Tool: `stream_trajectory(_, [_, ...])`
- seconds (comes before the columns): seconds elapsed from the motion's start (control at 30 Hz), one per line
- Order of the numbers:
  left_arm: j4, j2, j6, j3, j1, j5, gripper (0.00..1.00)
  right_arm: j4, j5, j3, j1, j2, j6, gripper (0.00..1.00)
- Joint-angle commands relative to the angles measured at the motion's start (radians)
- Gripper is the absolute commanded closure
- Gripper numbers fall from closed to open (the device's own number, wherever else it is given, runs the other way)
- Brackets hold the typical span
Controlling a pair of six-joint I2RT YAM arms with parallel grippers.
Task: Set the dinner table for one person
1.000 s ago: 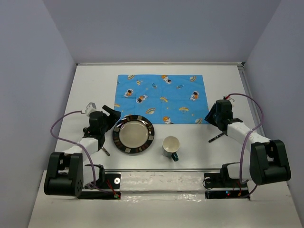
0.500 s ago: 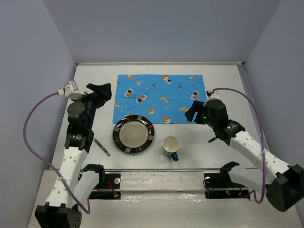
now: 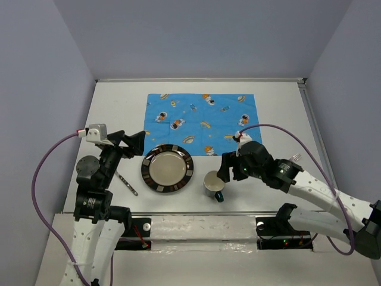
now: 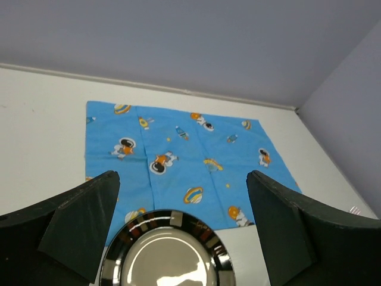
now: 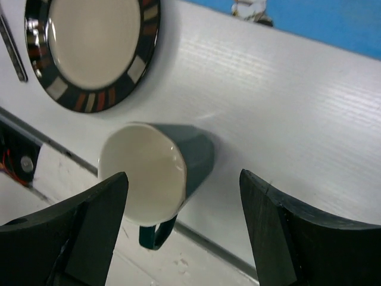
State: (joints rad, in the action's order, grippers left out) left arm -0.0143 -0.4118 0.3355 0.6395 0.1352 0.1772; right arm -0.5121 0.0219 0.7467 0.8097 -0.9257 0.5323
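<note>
Bench (image 3: 113,113): plain matte white top spanning the enclosure floor, wall to wall.
Walls (image 3: 196,36): pale lavender, on three sides.
Mat (image 3: 202,122): blue cartoon print, flat, mid-bench.
Plate (image 3: 167,168): dark-rimmed, at mat's near edge; mug (image 3: 214,183) just right.
Left jaws: spread wide, empty, left of plate.
Right jaws: spread wide, empty, over mug.

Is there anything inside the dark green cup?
The dark teal ceramic mug looks empty: only its smooth cream lining shows. Part of its bottom is hidden behind the rim.
</note>
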Motion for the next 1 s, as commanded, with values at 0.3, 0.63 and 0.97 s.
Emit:
stream_trajectory(0.3, [-0.022, 0.057, -0.069, -0.015, 0.030, 0.034, 0.01, -0.082, 0.131, 0.072, 0.118, -0.177, 0.077, 0.51])
stream_trajectory(0.63, [-0.039, 0.077, -0.070, -0.012, 0.064, 0.025, 0.01, -0.109, 0.328, 0.347, 0.089, -0.206, 0.012, 1.00])
stream_trajectory(0.97, [-0.050, 0.087, -0.076, -0.008, 0.138, 0.025, 0.01, 0.035, 0.264, 0.805, -0.440, -0.563, -0.183, 1.00])
